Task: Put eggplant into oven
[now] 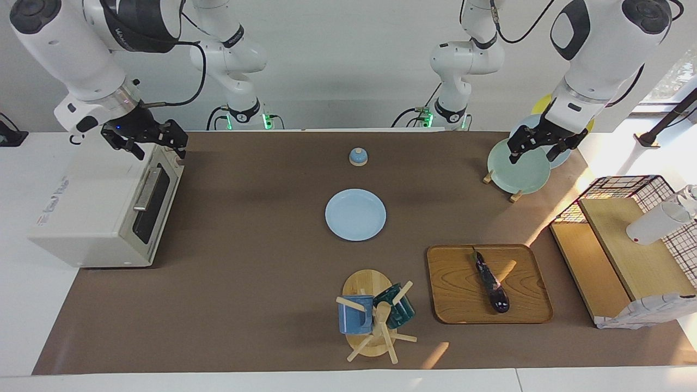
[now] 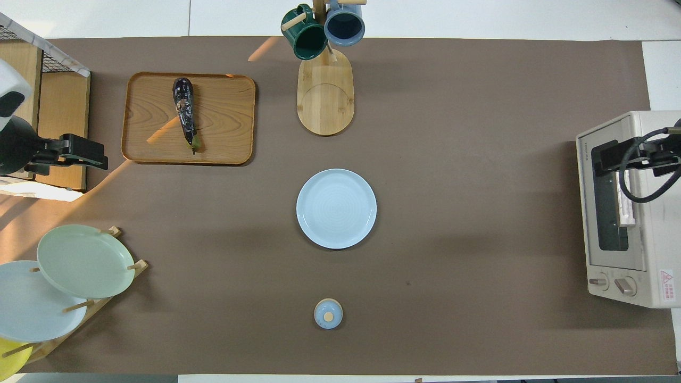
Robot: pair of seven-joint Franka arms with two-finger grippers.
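The eggplant (image 1: 491, 282) lies on the wooden tray (image 1: 452, 294), toward the left arm's end of the table. In the overhead view the tray sits at about ten o'clock from the blue plate (image 2: 336, 208) in the middle. The eggplant lies lengthwise across the tray, its small stem tip pointing toward the robots. Nothing touches it.

The oven (image 1: 103, 212) stands at the right arm's end of the table, at about three o'clock from the plate in the overhead view. Its glass door looks shut, with the bar handle (image 1: 146, 189) across its top edge.

The right gripper (image 1: 158, 146) hangs just over the top of the oven door, fingers spread wide and holding nothing. The left gripper (image 1: 536, 149) hangs near the wooden shelf, also wide and empty.

The door probably has to come down first. The right gripper is in the best spot for that. It should drop a little, take the bar near its middle, and pull it out and down in a gentle curve so the oven does not slide.

The left gripper can then go for the eggplant. It should turn so its fingers cross the eggplant's thin width, and pinch near the middle so it stays level. The skin looks shiny and may slip, so a firm, slow squeeze is best.
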